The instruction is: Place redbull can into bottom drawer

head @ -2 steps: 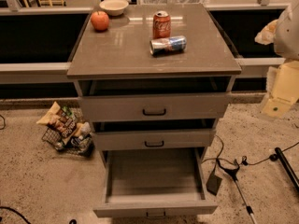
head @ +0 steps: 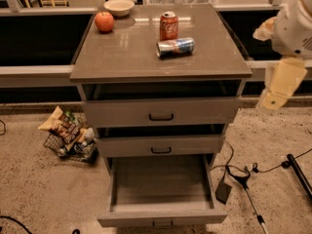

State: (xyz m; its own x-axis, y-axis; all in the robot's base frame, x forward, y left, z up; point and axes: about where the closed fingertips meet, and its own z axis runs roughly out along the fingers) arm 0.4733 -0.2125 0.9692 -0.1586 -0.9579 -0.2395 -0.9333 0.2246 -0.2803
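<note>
Bench (head: 126, 52) cabinet's bottom drawer (head: 161, 184) is pulled right out, presumably ready for the drop. Gripper (head: 274, 99) hangs off right, well apart; it's open. Redbull can (head: 175, 47) lies sideways up top, near the Coke can (head: 168, 26).

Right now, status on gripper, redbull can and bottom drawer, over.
Gripper right of the cabinet, apart from the can. Redbull can lying on its side on top, Coca-Cola can upright just behind. Bottom drawer pulled open.
</note>
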